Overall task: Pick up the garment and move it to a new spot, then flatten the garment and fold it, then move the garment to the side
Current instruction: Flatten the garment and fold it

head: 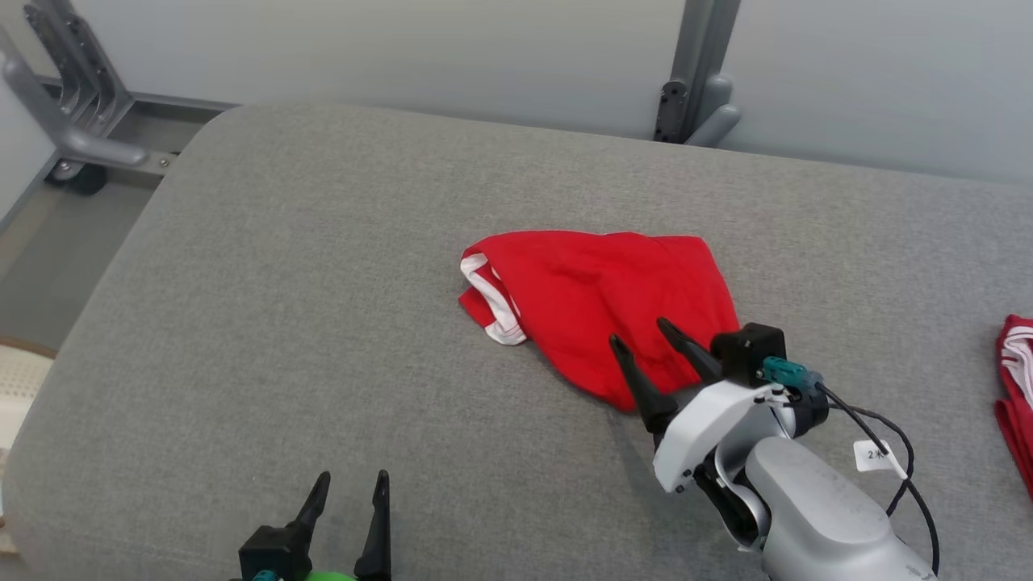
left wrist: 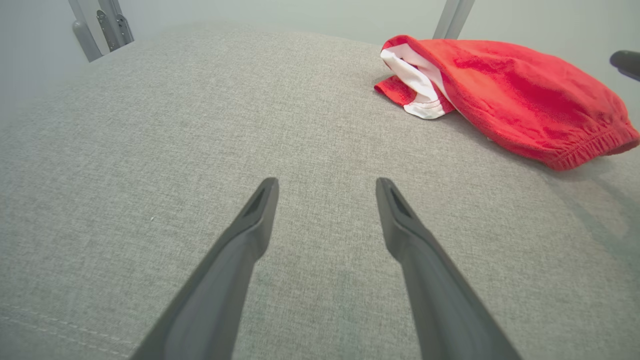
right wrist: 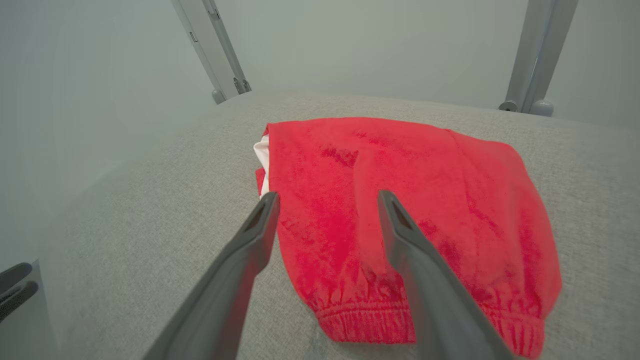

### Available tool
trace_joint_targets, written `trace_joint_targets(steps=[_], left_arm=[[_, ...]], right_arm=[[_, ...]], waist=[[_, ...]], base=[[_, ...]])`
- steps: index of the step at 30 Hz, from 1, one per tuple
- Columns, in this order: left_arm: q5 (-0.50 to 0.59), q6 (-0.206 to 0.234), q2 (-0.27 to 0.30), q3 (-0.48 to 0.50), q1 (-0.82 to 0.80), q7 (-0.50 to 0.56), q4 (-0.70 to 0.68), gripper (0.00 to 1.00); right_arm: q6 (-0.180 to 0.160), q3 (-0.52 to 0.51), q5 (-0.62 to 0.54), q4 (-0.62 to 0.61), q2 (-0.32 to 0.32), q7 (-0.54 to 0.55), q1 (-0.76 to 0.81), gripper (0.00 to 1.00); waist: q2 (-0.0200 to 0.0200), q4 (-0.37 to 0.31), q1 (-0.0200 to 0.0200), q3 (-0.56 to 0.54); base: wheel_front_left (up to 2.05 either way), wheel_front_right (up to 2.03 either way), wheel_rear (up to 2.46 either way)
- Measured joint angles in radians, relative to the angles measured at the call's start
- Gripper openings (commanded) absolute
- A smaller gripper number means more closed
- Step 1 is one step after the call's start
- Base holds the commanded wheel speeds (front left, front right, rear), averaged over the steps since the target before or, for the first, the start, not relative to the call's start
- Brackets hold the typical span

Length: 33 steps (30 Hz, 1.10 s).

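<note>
The garment (head: 601,303) is a red piece with white trim, lying folded over in the middle of the grey cushion (head: 282,323). In the left wrist view the garment (left wrist: 505,100) lies at the upper right, its white trim facing me. My right gripper (head: 643,336) hovers open just above the garment's near elastic edge, nothing between its fingers; in the right wrist view the right gripper (right wrist: 327,200) points over the garment (right wrist: 400,200). My left gripper (head: 349,484) stands open low at the front left, well apart from the cloth; its fingers (left wrist: 260,210) hover over bare cushion.
Another red and white cloth (head: 1017,387) lies at the cushion's right edge. Grey metal frame posts (head: 694,81) stand behind the cushion, and a wheeled metal stand (head: 73,121) at the far left. The cushion's left edge drops off to the floor (head: 48,258).
</note>
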Motion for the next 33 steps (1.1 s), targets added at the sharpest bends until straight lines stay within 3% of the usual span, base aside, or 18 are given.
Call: trace_joint_targets(steps=[9, 22, 28, 33], left_arm=[[0.021, 0.0, 0.0, 0.044, 0.027, 0.0, -0.032, 1.0], [0.036, 0.032, 0.001, 0.116, 0.056, 0.0, -0.049, 1.0], [0.042, 0.042, 0.0, 0.131, 0.057, 0.0, -0.052, 1.0], [0.044, 0.035, 0.0, 0.112, 0.045, 0.0, -0.052, 1.0]], right_arm=[[0.0, -0.118, -0.1, -0.187, -0.008, -0.001, 0.187, 1.0], [0.0, -0.328, -0.338, -0.358, 0.046, -0.001, 0.39, 1.0], [0.0, -0.351, -0.366, -0.37, 0.058, -0.001, 0.437, 1.0], [0.0, -0.3, -0.345, -0.349, 0.065, -0.001, 0.428, 1.0]], waist=[[0.0, -0.115, 0.0, -0.053], [0.0, -0.256, 0.0, -0.087], [0.0, -0.286, 0.0, -0.081], [0.0, -0.264, 0.0, -0.066]], base=[[0.0, 0.0, 0.0], [0.0, 0.0, 0.0], [0.0, 0.0, 0.0], [0.0, 0.0, 0.0]])
